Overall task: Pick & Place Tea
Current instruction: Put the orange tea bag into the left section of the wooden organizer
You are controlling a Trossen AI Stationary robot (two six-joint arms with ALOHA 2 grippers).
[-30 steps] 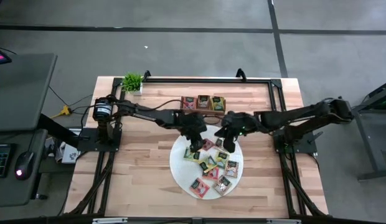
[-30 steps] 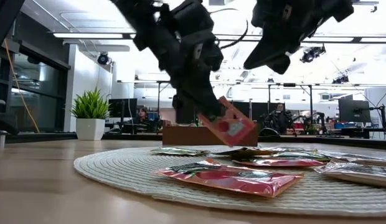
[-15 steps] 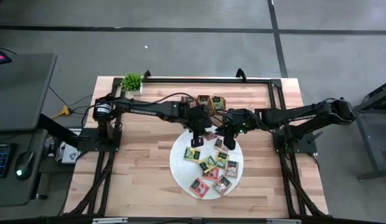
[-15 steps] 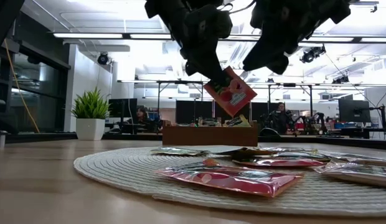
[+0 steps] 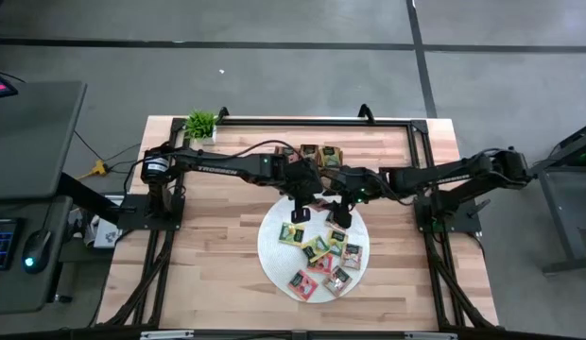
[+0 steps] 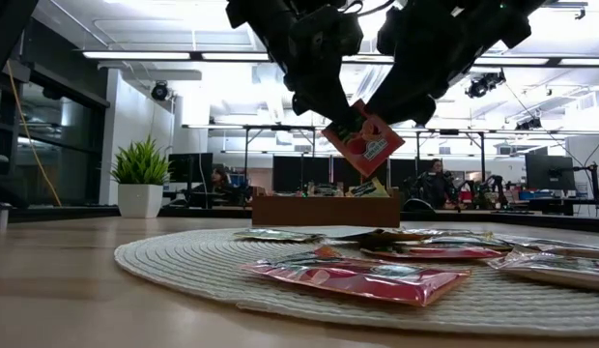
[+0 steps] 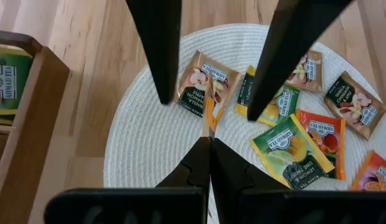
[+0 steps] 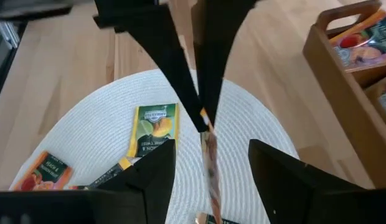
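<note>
A red tea packet hangs above the round white mat, with my left gripper shut on it. My right gripper is open close beside it. Its two fingers stand on either side of the edge-on packet, with a gap showing on both sides. Several more tea packets in green, red, yellow and brown wrappers lie flat on the mat. In the high view the two grippers meet over the mat's far part, the left and the right. My left gripper pinches the red packet's upper corner between its two shut fingers, which come from above and point down. In the left wrist view only the packet's thin edge shows past the fingertips. The packet hangs tilted below them, clear of the mat.
A brown wooden tray with packets standing in it sits just beyond the mat, toward the table's far edge. A small potted plant stands at the far left corner. Bare wood lies to the left and right of the mat.
My left gripper has risen and gone a little toward the table's far edge, lifting the red packet higher above the mat. My right gripper has moved toward the table's left, up to the packet, and has opened around its hanging part.
</note>
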